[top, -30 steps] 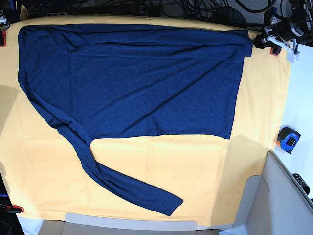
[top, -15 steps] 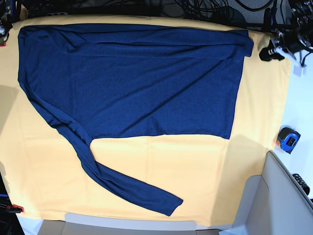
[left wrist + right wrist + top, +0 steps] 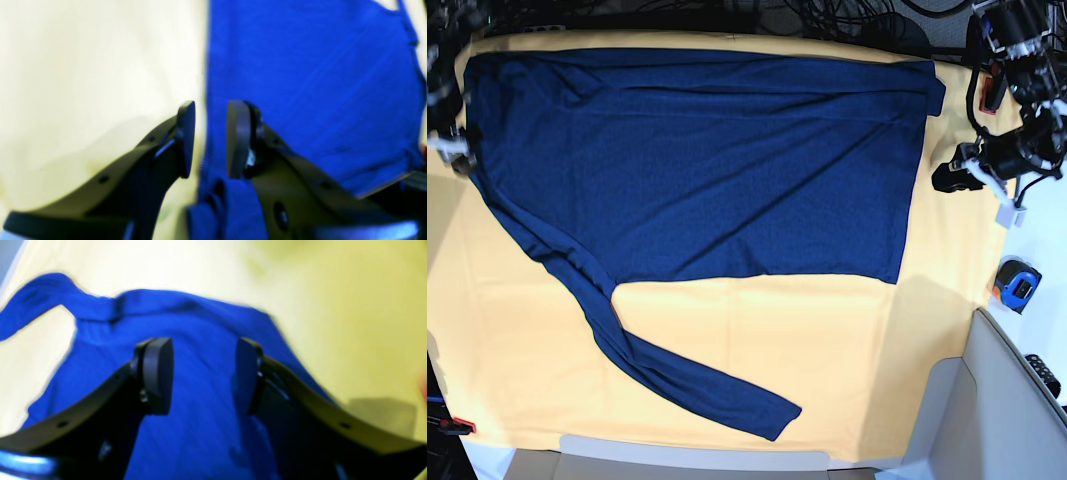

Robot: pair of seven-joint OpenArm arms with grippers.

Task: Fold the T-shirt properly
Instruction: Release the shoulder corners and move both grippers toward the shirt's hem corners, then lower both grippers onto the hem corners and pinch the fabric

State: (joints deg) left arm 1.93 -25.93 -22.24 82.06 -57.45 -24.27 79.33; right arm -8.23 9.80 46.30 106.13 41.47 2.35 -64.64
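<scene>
Left black two-fingered gripper (image 3: 206, 140): lower centre of its wrist frame, flat pads parallel, narrow gap, nothing clamped; far right, upper half, in base frame (image 3: 954, 178). Right black two-fingered gripper (image 3: 203, 375): centre of its wrist frame, pads wider apart, empty.

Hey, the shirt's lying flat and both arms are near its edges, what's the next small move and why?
Probably lower both claws onto the fabric edges and close. The left claw is open above the T-shirt border on the yellow cloth, and the right claw hangs open over the opposite end; neither grips anything yet, and one sleeve lies out across the cloth, unfolded.
</scene>
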